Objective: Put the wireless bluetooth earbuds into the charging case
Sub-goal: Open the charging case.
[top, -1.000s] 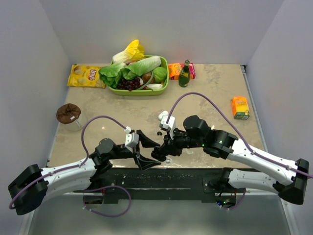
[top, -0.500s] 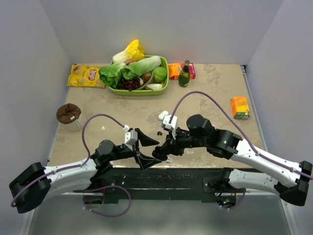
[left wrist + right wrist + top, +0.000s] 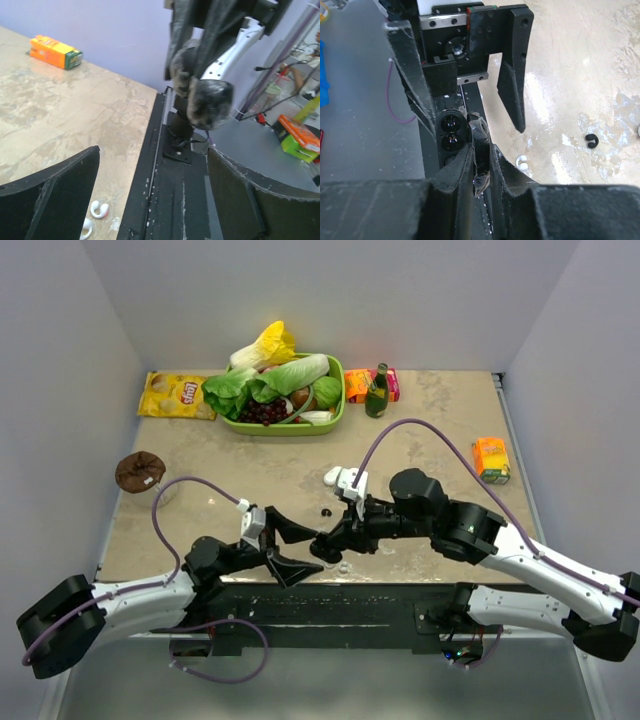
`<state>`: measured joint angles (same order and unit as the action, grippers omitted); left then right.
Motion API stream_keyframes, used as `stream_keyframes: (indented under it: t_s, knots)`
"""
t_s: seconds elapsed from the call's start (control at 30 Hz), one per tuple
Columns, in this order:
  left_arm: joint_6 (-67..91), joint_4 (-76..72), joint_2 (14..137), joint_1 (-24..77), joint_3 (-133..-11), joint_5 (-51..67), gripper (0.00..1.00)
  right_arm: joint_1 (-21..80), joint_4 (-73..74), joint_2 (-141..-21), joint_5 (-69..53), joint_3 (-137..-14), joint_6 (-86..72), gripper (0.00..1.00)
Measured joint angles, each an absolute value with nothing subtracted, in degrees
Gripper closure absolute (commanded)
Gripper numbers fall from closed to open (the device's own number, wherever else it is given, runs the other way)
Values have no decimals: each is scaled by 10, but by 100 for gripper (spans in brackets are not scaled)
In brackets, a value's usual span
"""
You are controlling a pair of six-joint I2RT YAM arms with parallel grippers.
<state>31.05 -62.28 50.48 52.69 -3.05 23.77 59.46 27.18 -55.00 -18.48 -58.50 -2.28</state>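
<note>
My right pincer (image 3: 481, 157) is pinched almost closed on a thin, frayed-looking edge of the dark charging case (image 3: 211, 100), which hangs in the air at its tip, clear of the worktop (image 3: 440, 430). From my right wrist I see the case's hollow side just beside one finger. Two glossy black hollows show in it, one above the other. Whether I clamp lid or body I cannot tell.

My left pincer (image 3: 153, 150) faces the case with its jaws spread wide and nothing between them. The case hangs just off its fingertips.

Below both pincers, two white earbuds (image 3: 99, 209) lie side by side on the worktop at its near edge, just beside the black mounting strip (image 3: 175, 200). A little farther in, a small black C-shaped piece (image 3: 591, 141) lies alone on the mottled surface. A white oval case (image 3: 331, 476) rests near my right wrist, partly hidden behind it.

Farther out to the right, an orange carton (image 3: 490, 460) stands well apart from everything else. Along the far edge sits a green basket (image 3: 336, 412) heaped with lettuce leaves and dark grapes. A green bottle (image 3: 377, 390) stands upright just to its right, in front of an orange packet (image 3: 356, 386). A yellow crisp bag (image 3: 177, 395) lies flat to the basket's left. At the left edge sits a brown lump (image 3: 139, 471).
</note>
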Motion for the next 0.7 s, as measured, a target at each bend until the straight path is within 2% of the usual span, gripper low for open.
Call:
stream_keyframes:
  t_s: [0.3, 0.7]
  knots:
    - [309, -650, 535, 527, -36, 311, 22, 613, 299, -558, -160, -589, -14, 100]
    - [305, -645, 557, 526, -91, 352, 43, 623, 301, -571, -155, -589, -13, 100]
